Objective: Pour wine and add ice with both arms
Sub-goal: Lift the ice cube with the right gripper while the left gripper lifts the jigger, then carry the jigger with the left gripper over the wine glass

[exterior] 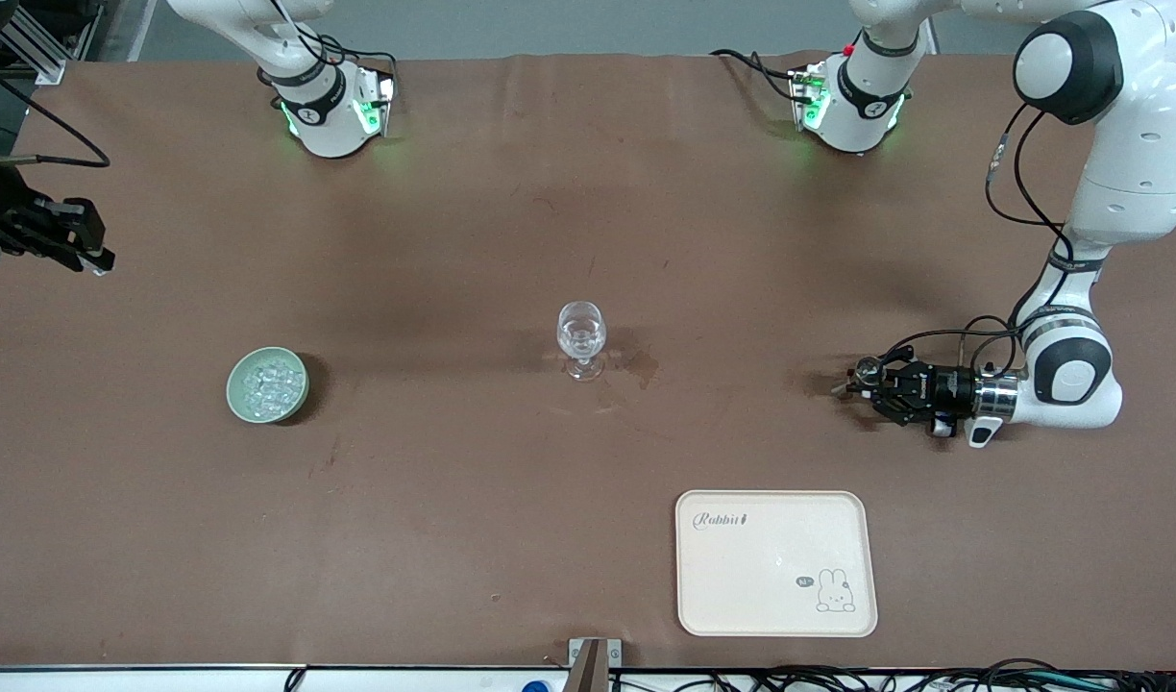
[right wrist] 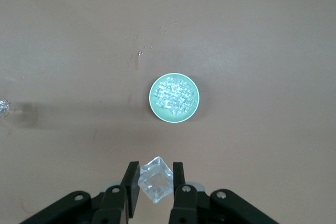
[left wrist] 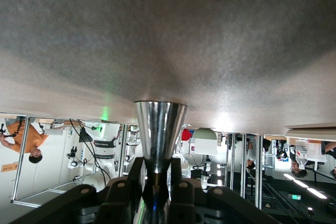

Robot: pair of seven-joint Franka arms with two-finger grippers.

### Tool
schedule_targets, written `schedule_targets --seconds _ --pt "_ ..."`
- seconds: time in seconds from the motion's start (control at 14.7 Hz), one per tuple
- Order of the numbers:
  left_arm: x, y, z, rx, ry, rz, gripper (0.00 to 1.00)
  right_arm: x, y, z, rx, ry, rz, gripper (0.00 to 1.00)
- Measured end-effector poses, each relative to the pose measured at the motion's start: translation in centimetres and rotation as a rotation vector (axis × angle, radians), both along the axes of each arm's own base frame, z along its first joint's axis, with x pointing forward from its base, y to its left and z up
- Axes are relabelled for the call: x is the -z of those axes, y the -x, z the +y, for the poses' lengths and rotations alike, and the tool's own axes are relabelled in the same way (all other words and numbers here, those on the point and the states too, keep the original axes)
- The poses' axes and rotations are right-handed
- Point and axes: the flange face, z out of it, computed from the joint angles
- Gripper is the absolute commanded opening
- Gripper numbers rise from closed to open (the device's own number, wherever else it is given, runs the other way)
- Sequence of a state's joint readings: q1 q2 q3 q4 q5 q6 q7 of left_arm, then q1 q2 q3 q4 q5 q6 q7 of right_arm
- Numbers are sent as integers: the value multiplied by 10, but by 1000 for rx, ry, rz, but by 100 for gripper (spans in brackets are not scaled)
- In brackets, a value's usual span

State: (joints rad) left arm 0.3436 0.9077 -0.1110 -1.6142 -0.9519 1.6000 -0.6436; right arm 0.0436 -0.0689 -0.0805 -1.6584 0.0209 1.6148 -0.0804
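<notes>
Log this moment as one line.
left gripper: shut on metal cup, over table | right gripper: shut on ice cube, raised over table end

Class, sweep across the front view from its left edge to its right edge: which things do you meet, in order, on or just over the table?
right gripper → green bowl of ice → stemmed glass → pale tray → left gripper, shut on a shiny metal cup.

We see a brown table (exterior: 511, 192) carrying three things — a green bowl (exterior: 267, 384) toward the right arm's end, a stemmed glass (exterior: 581, 339) mid-table, and a cream tray (exterior: 776, 562) nearest the camera.
</notes>
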Motion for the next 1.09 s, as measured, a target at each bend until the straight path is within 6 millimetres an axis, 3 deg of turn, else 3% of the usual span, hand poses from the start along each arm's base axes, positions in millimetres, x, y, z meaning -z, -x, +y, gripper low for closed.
schedule_targets --seconds 0.27,0.68,0.82,1.09 --pt "-3 0 -6 13 21 2 1 0 0 0 0 0 0 3" --pt "-22 -13 -29 23 75 -29 1 1 -1 0 0 0 2 3" --pt "-40 -21 -40 10 81 -7 1 1 -1 0 0 0 2 4" --pt "-108 -39 -84 50 75 -9 0 1 -1 0 0 0 3 4"
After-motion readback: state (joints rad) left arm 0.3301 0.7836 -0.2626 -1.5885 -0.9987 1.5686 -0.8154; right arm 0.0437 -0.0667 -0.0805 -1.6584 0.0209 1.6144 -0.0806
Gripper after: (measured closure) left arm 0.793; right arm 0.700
